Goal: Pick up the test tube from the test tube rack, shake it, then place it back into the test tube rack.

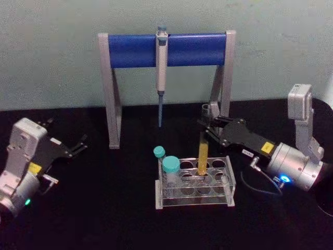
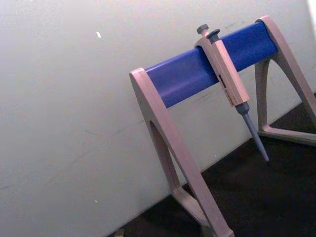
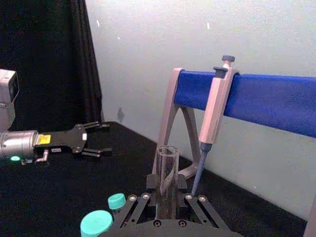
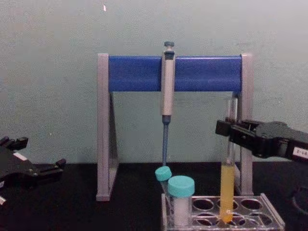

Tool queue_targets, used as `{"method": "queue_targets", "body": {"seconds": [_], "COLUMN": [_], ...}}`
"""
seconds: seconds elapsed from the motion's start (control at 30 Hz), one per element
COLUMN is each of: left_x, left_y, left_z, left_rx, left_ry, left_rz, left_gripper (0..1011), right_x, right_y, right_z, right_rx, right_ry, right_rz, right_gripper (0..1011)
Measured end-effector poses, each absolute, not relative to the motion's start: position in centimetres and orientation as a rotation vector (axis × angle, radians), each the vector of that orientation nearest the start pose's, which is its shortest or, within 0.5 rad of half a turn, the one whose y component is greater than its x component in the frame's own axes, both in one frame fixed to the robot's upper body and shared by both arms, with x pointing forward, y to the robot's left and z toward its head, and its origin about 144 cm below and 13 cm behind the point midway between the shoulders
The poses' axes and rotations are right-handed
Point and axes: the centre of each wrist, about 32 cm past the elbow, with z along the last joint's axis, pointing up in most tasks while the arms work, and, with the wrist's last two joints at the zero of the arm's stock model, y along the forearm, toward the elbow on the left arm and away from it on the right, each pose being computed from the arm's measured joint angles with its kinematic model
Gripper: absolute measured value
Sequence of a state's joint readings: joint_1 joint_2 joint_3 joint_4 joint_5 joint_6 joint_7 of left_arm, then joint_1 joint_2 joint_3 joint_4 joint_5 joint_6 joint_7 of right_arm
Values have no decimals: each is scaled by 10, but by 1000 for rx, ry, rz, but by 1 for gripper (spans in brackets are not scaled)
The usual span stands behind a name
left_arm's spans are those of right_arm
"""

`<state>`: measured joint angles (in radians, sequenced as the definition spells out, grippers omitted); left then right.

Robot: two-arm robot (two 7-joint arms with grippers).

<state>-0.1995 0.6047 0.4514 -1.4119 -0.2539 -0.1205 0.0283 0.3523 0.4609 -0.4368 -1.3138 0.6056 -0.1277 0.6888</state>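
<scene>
Head view: the right gripper is reaching in from the right across the black worktop, meeting the test tube near its open top. The tube is held upright, long axis vertical, in a back hole of the test tube rack. The left gripper is lying parked well off to the left, fingers apart, so the right arm is by far the nearer.

Left wrist view: the camera is looking at the pipette stand and the hanging pipette, well away from the work.

Right wrist view: the fingers are pressing on either side of the clear glass, apparently clamped. The picture edge is cutting off the yellow liquid and the rack below.

Chest view: the grip is sitting high on the tube, above the liquid, and the tube's foot is being lowered near the top of the rack. Any lift is judged to need a straight upward pull along that axis. Two teal-capped tubes are standing to the tube's left.
</scene>
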Motion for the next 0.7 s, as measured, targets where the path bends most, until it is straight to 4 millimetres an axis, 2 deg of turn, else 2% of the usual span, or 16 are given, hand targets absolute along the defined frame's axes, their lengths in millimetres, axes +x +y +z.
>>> {"method": "queue_targets", "body": {"seconds": [0.7], "left_x": [489], "left_y": [310], "left_z": [1140], "left_rx": [304], "left_ry": [-285], "left_rz": [1248], "left_gripper": [1001], "right_x": [542], "right_y": [-273], "right_z": [1161], "right_rx": [27], "right_ry": [11], "right_rz": [-623], "right_gripper": [232]}}
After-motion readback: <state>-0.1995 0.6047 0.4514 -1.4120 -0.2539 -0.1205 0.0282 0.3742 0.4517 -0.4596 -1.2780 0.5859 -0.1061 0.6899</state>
